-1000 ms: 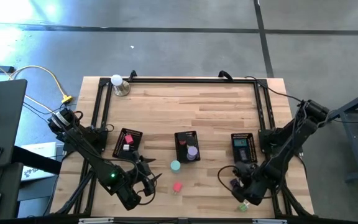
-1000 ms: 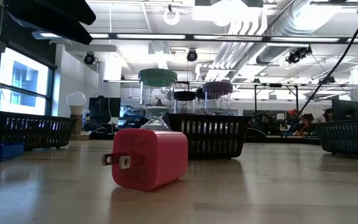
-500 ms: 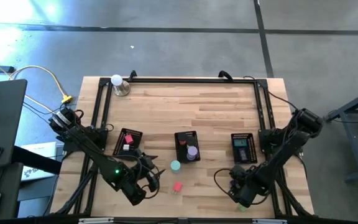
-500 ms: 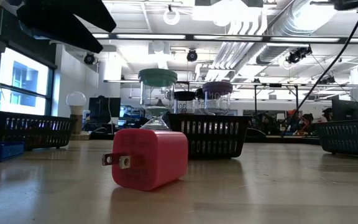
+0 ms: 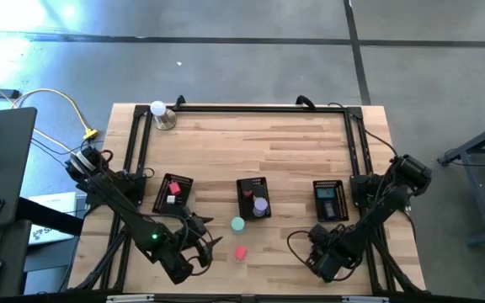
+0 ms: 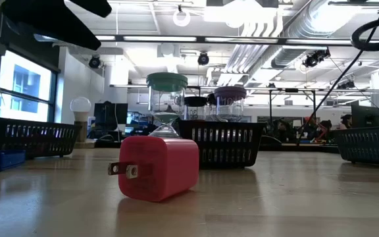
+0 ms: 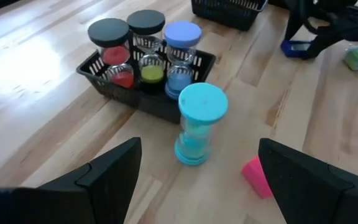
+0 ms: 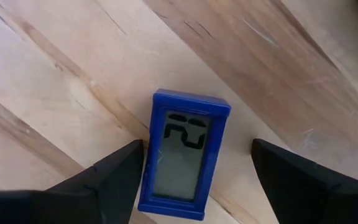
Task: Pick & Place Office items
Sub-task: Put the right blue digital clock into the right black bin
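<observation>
Down at the front of the counter (image 5: 293, 139), both arms hang low over the wood. The right jaws (image 8: 191, 171) stand spread wide, and a dark blue rectangle with a grey display (image 8: 184, 154) lies flat on the counter between the two fingers (image 8: 101, 186), closer to one of them and gripped by neither. In the high view those right jaws (image 5: 320, 263) sit near the front right corner, just in front of the right mesh tray (image 5: 330, 199).

The left jaws (image 7: 197, 180) are likewise released, fingers (image 7: 98, 180) well apart. Ahead of them, in the gap, a teal-capped hourglass (image 7: 197, 124) stands upright on the bare counter. Just beyond it is the middle mesh tray (image 7: 104, 84), holding three more upright hourglasses: red sand under a black cap (image 7: 112, 53), green sand under a black cap (image 7: 148, 46), and a purple-capped one (image 7: 180, 53). A pink plug block (image 7: 257, 177) lies near the inner side of one left finger, apart from the teal hourglass. Farther off, a small green bit (image 7: 357, 58) lies on the counter.

From above, the left jaws (image 5: 199, 246) are just beside the pink block, with the teal hourglass between that block and the middle tray. The low view shows the pink block lying on its side, prongs out. A white ball on a metal base (image 5: 160, 114) stands at the far left corner.
</observation>
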You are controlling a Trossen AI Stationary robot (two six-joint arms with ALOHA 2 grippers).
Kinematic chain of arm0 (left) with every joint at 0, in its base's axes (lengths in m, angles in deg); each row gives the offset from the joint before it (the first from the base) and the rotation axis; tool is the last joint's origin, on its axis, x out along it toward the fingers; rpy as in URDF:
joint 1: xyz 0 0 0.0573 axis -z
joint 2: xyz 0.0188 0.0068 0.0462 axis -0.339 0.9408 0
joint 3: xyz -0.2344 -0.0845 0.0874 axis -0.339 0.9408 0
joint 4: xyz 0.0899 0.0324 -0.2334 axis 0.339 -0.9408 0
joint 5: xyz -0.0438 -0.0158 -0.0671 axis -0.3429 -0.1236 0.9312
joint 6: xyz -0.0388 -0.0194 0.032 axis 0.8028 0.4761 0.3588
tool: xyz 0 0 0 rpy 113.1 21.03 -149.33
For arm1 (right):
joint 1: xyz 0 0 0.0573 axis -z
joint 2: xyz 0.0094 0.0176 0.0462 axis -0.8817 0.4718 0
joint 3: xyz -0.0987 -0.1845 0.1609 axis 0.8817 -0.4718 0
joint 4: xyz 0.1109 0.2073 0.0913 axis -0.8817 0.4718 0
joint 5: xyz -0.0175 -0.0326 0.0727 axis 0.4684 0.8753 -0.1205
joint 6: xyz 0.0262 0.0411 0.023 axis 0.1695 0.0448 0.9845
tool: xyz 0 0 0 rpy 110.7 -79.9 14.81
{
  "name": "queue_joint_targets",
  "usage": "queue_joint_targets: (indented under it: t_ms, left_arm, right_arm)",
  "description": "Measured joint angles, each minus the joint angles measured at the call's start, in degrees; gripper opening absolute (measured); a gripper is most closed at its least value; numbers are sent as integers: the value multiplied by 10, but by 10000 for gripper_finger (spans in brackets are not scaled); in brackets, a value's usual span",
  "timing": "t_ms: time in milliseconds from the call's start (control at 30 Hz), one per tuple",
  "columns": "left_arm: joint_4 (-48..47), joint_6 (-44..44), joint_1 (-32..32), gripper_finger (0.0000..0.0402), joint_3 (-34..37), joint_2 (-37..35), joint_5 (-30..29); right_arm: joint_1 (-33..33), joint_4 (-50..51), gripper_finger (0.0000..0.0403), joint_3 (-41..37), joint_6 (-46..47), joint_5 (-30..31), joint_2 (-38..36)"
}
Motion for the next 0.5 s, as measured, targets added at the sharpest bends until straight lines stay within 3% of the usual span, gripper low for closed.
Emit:
queue_joint_targets:
  t_ms: [233, 500]
  left_arm:
    - [6, -20, -2, 315, 0, 37, -3]
    - [26, -44, -8, 315, 0, 39, 5]
  right_arm:
    - [0, -2, 251, 0, -8, 1, 7]
    - [0, -3, 163, -1, -9, -11, 8]
